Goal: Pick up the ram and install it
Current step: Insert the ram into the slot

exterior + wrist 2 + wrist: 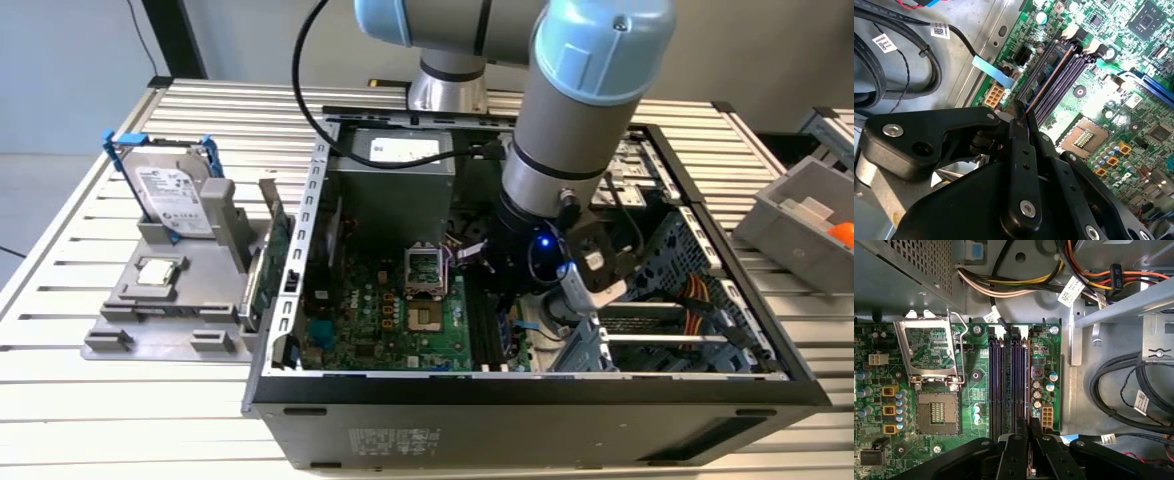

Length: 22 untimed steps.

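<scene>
Inside the open computer case point(534, 385), the arm has its gripper point(1030, 437) lowered over the motherboard point(929, 390), directly above the bank of black memory slots point(1004, 380). In both wrist views the two black fingers point(1024, 165) are drawn close together on a thin dark card held on edge: this looks like the ram point(1046, 82), its long edge running along the outermost slot, on the side away from the CPU socket point(936, 412). The jaws are nearly shut, with just the card's thickness between them.

As a judgement of progress, the picking up is done and the stick has been carried to the slots and lined up with one. Whether it is already pressed home I cannot tell; the second wrist view shows its upper edge standing proud of the neighbouring slots, and the white latches point(1093, 47) at the far end appear tilted outward, which suggests it is entering or resting in the slot and not locked. Seating it fully and letting go are left.

On the exterior view's left, a hard drive point(174, 195) with blue clips stands in a grey holder point(147, 320) beside the case, untouched.
</scene>
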Motion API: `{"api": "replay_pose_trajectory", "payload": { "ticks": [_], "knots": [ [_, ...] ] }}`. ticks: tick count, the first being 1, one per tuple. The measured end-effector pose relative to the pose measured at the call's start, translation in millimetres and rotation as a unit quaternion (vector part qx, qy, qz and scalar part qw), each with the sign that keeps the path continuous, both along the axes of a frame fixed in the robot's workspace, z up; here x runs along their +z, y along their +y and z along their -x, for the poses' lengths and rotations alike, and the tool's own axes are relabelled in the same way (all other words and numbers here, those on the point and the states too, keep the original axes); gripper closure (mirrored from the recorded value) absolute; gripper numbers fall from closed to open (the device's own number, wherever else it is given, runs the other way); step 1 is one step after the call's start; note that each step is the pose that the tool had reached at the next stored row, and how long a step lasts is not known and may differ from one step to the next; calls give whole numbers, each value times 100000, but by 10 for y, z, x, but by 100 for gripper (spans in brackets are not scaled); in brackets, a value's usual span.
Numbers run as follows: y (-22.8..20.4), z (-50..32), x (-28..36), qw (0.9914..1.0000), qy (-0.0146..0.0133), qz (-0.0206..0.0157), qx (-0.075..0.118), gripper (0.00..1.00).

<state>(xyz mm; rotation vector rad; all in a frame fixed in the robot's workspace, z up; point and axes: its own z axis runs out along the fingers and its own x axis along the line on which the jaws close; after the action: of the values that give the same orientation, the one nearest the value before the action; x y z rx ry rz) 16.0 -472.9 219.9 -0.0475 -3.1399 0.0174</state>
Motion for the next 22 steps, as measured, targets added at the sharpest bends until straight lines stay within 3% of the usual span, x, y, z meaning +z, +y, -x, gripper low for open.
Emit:
{"api": "replay_pose_trajectory", "payload": {
  "ticks": [9,15,22],
  "knots": [
    [1,18,-9,100000,-7,49,11,100],
    [3,18,-32,99998,-2,617,11,100],
    [1,19,-31,99998,-1,678,10,100]
  ]
}}
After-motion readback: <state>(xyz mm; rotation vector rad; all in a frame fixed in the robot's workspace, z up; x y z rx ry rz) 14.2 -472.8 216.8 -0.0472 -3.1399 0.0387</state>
